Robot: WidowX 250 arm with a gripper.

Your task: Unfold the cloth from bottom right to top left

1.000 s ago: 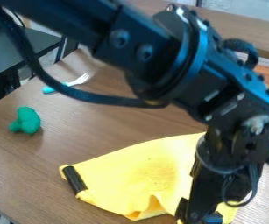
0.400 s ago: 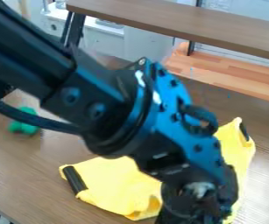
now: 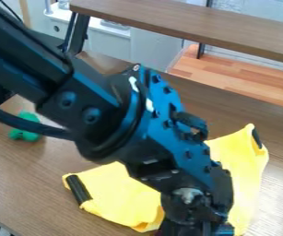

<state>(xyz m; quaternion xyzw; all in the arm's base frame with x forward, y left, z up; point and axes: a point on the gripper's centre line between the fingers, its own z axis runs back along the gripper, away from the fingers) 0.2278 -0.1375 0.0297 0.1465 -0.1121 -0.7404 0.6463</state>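
One brown wooden table (image 3: 32,170) we see under one yellow cloth (image 3: 122,203). We count two black strips on the cloth, one at its left end and one at its far right corner. One robot arm (image 3: 168,124) crosses above the cloth and hides its middle part from us. One gripper (image 3: 194,228) is low at the cloth's near edge; whether it is apart, together or clamped, we cannot tell. Beyond the cloth's left end we find one green object (image 3: 25,134). Farther behind the cloth are one brown raised board (image 3: 199,28) and one lighter wooden surface (image 3: 242,82).
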